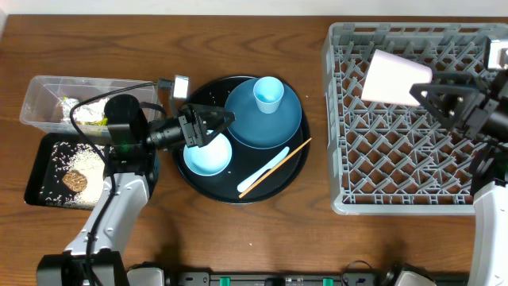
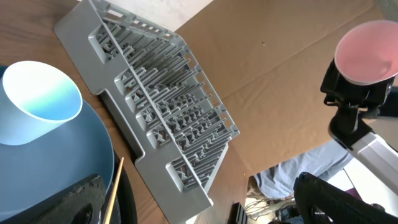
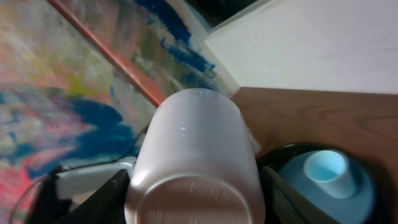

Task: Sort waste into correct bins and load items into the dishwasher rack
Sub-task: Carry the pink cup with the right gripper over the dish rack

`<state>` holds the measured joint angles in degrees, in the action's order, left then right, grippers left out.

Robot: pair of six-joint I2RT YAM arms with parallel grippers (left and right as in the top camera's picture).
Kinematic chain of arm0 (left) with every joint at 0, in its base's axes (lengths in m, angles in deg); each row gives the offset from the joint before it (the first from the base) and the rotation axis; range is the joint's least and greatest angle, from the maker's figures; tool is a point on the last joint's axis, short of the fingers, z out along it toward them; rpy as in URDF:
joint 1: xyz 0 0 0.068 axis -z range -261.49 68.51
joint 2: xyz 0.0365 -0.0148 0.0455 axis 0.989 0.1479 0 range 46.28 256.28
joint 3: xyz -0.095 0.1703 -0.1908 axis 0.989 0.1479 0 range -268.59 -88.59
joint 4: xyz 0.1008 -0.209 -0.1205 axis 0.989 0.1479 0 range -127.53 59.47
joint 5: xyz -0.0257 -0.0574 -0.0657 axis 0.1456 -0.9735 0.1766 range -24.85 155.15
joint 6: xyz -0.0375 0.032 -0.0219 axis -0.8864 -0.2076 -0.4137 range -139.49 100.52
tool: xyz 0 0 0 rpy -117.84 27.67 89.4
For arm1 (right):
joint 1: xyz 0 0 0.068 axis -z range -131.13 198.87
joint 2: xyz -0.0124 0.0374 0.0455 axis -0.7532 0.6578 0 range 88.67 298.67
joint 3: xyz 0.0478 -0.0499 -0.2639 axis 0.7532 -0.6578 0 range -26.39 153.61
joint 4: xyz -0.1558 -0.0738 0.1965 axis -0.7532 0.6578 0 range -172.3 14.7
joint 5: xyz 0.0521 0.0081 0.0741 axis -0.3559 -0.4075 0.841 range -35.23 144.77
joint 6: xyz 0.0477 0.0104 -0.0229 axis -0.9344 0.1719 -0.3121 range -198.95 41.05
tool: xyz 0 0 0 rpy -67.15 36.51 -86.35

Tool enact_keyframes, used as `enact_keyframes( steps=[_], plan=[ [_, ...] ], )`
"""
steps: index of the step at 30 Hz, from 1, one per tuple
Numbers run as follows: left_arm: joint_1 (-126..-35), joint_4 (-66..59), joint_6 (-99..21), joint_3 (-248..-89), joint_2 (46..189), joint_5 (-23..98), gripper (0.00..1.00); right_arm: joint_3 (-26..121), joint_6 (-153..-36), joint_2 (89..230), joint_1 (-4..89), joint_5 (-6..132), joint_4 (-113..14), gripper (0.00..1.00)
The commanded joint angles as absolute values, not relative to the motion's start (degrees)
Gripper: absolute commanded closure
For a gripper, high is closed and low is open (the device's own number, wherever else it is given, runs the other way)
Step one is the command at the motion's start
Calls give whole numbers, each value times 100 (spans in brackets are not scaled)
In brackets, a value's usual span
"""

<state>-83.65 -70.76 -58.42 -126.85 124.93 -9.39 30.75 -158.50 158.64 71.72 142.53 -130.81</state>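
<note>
— Grippers first: what does each one have?
— The right gripper [image 1: 419,91] is clamped on the small pink cup [image 1: 394,77], with one finger on each side of its wall. The left gripper [image 1: 213,129] holds nothing, and its fingers are spread wide.
— Where exactly is the pink cup?
— It is up over the far left part of the dishwasher rack [image 1: 405,159]. It lies on its side, base toward the right wrist and mouth turned toward the left arm. It is well clear of the pegs.
— And the left gripper?
— It hangs over the round black tray [image 1: 214,187], high above the light blue bowl [image 1: 208,159] and beside the blue plate [image 1: 254,127].
— What about the other dishes?
— The pale blue cup [image 1: 268,94] stands upright on the plate. The white knife [image 1: 264,169] and the chopstick [image 1: 275,167] lie side by side on the round tray, and the chopstick's tip pokes past the rim toward the rack.
— And the waste?
— At the left of the table [image 1: 238,238], the clear tub [image 1: 40,87] holds the tissue [image 1: 79,105] and the snack wrapper [image 1: 95,121]. Just in front of it, the black rectangular tray [image 1: 40,187] holds the brown lump [image 1: 75,180] and scattered rice grains [image 1: 87,163].
</note>
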Motion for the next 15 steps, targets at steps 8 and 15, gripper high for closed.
enact_keyframes(
  steps=[8,15],
  plan=[
    [-8384,-7098,-5742,-12678,12507,-913,2,4651,-11278,15403,5991,12297,-7298,85],
    [-8384,-7098,-5742,-12678,12507,-913,2,5770,-8688,15381,5731,9357,-3633,86]
  ],
)
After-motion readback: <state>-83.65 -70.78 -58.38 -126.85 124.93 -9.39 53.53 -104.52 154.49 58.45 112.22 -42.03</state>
